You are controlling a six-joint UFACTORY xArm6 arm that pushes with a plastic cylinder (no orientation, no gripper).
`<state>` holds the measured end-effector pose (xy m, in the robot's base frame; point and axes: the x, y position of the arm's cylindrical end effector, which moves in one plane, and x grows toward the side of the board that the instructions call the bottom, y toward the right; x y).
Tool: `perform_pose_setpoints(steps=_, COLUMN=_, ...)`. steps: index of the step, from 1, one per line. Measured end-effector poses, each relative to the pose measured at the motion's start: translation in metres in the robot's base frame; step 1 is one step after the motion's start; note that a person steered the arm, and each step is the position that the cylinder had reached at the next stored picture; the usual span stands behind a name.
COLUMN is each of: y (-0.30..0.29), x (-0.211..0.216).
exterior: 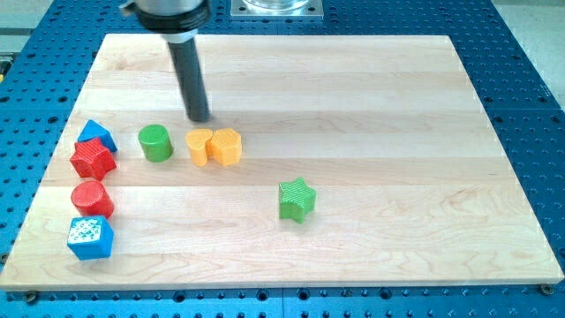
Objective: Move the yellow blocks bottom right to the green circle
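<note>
Wooden worktop (371, 106) on blue perforated base. Two yellow blocks (214, 147) touch, left of centre, green circle (155, 143) just beside at 9 o'clock. My tip (200, 118), a bare rod, no jaws, stands just beside them at 11 o'clock.

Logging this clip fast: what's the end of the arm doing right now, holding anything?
No gripper: my tip holds nothing, sitting just beside the two yellow blocks, not clearly touching them.
</note>
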<state>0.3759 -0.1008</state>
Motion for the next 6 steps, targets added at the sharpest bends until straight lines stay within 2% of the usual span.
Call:
perform_pose_setpoints(steps=1, y=0.107, x=0.0)
perform_pose_setpoints(steps=2, y=0.179, x=0.008)
perform_pose_setpoints(steps=6, y=0.227, x=0.02)
